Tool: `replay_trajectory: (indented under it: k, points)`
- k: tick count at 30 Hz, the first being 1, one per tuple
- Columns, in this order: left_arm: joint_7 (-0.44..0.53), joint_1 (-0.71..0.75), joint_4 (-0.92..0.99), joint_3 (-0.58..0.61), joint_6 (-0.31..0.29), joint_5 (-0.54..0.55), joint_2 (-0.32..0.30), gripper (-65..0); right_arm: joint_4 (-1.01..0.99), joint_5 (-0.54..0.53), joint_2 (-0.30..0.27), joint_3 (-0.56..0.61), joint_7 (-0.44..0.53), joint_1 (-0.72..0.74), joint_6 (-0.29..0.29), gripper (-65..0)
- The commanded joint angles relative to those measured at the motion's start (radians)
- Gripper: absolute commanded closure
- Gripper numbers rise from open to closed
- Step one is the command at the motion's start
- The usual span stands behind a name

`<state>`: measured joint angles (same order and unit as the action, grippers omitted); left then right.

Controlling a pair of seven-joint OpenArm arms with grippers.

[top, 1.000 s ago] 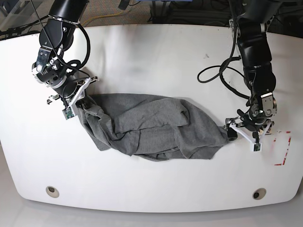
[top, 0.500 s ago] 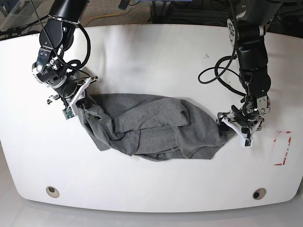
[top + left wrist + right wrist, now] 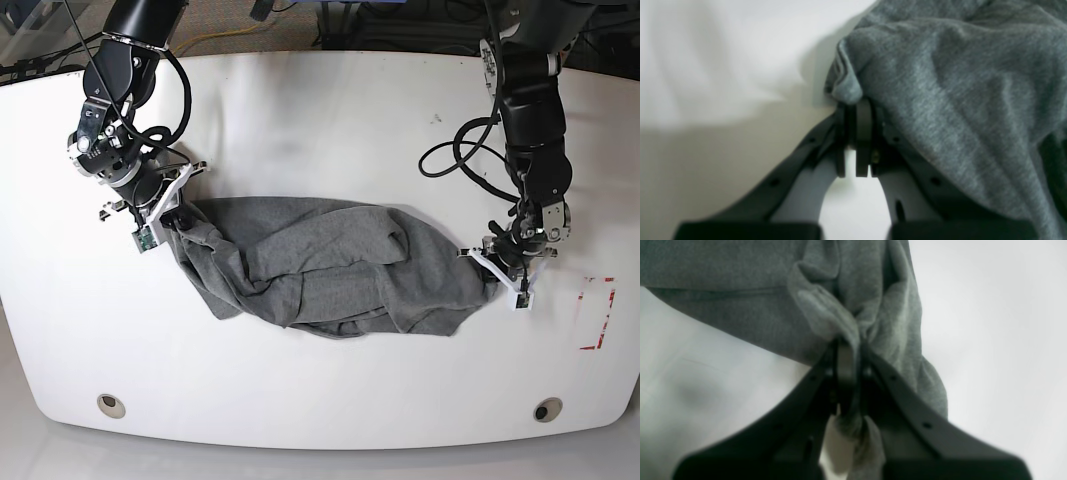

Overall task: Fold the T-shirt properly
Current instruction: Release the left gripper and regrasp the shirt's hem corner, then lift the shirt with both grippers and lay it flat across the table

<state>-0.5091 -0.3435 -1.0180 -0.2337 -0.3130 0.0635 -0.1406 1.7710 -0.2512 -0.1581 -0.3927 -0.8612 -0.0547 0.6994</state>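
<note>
Closing now, my left gripper [image 3: 853, 110] is pinching the soft, limp T-shirt [image 3: 330, 270] at its edge; my right gripper [image 3: 846, 350] is gripping the opposite bunched end.

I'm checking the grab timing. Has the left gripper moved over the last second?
Yes. The left gripper shifted away from the red mark, toward the T-shirt, and shut on its edge.

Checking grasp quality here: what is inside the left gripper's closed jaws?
A small bunched edge of the grey T-shirt sits at the tips of the left gripper, jaws shut. How much fabric lies between the pads is hidden.
</note>
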Motion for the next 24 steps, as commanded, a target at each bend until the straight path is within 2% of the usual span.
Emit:
replay_trajectory:
  k: [1,6,13,20,24]
  points:
    - [0.014,-0.027,-0.069,-0.006,0.001,0.006,-0.009,-0.1,0.019,-0.015,-0.010,-0.004,0.024,0.031,-0.001,0.0]
    - [-0.010,0.017,-0.184,-0.002,0.001,0.006,-0.009,-0.1,0.026,-0.018,-0.011,-0.007,0.018,0.062,-0.001,0.0]
    - [-0.107,0.050,-0.405,-0.006,0.001,0.008,-0.015,-0.1,0.025,-0.010,-0.021,-0.007,0.018,0.161,-0.001,0.0]
    - [-0.211,0.044,-0.615,-0.013,0.001,0.005,-0.017,-0.1,-0.030,-0.009,-0.056,0.002,0.018,0.312,-0.001,0.0]
    - [-0.274,0.019,-0.709,-0.054,0.001,0.005,-0.017,-0.3,-0.110,-0.009,-0.085,0.013,0.018,0.431,-0.001,0.0]
